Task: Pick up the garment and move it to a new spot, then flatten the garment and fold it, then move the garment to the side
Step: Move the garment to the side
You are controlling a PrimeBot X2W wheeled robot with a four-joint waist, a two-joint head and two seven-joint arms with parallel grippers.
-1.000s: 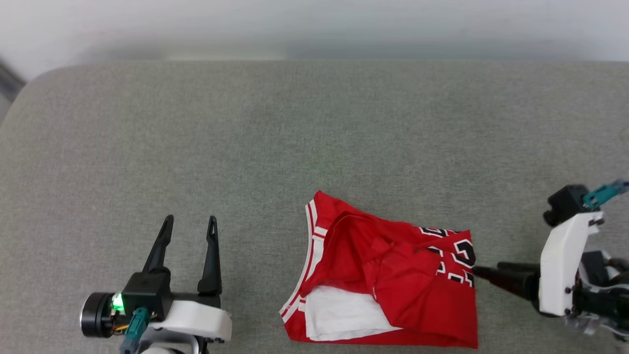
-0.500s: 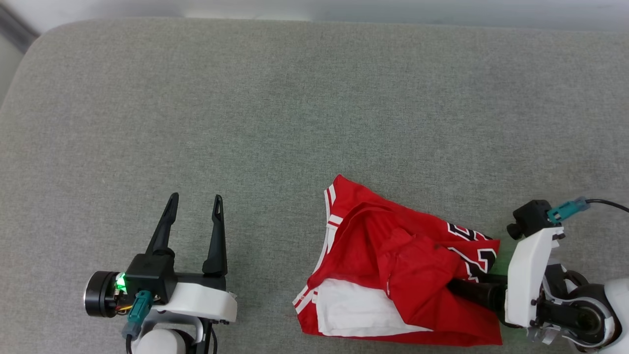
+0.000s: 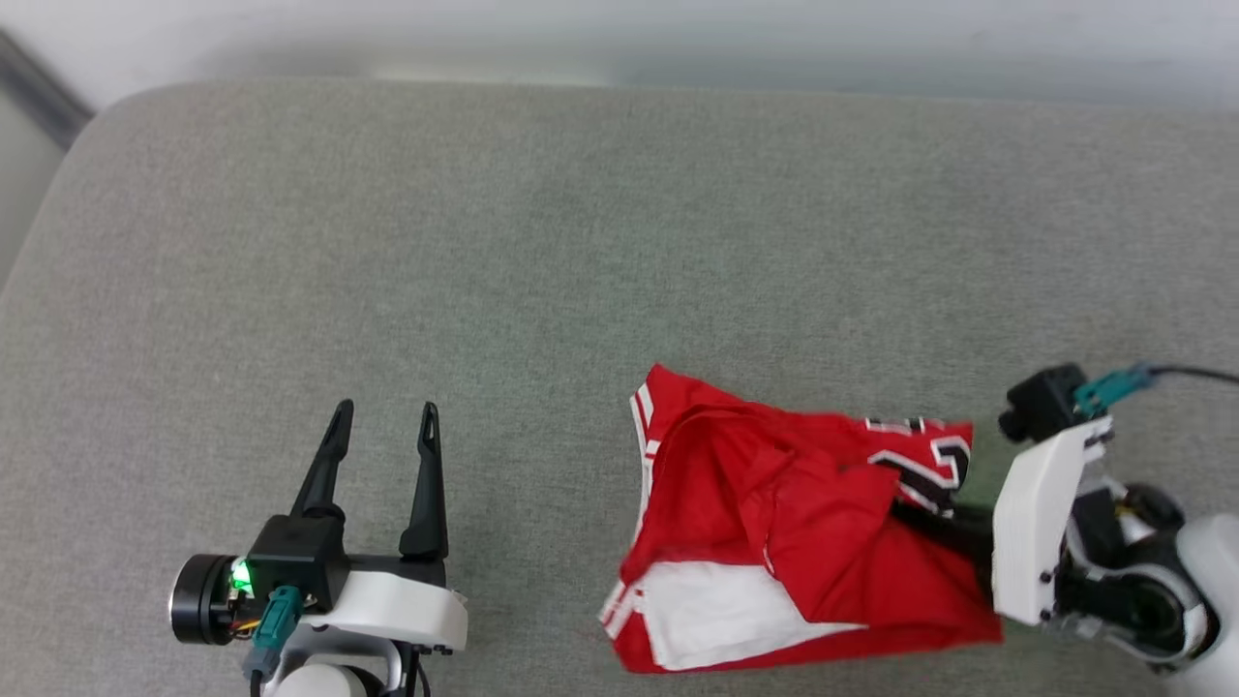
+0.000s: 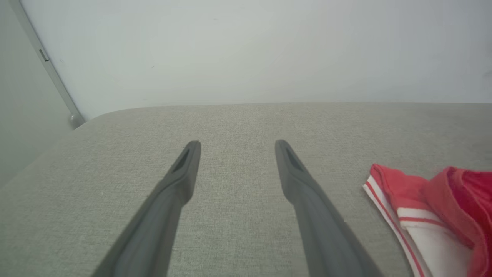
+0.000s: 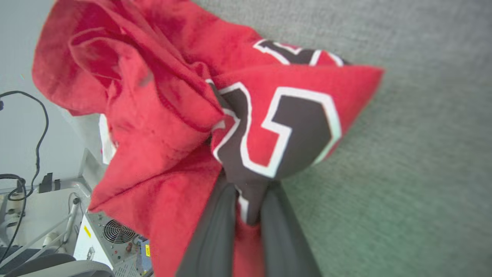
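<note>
Evidently light, limp, slick cloth — the garment (image 3: 774, 523) lies bunched near right on the desk (image 3: 484, 242), lettered edge clenched in the right tool (image 5: 246, 198); left tool (image 3: 382, 414) released. Hems should grip best.

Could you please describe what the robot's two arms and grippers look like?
The left gripper has two long, tapering dark fingers with slotted tips on a black block, a white casing, a green light and a teal connector. The right gripper has matching dark fingers, a white plate, a teal plug and a black cable.
</note>
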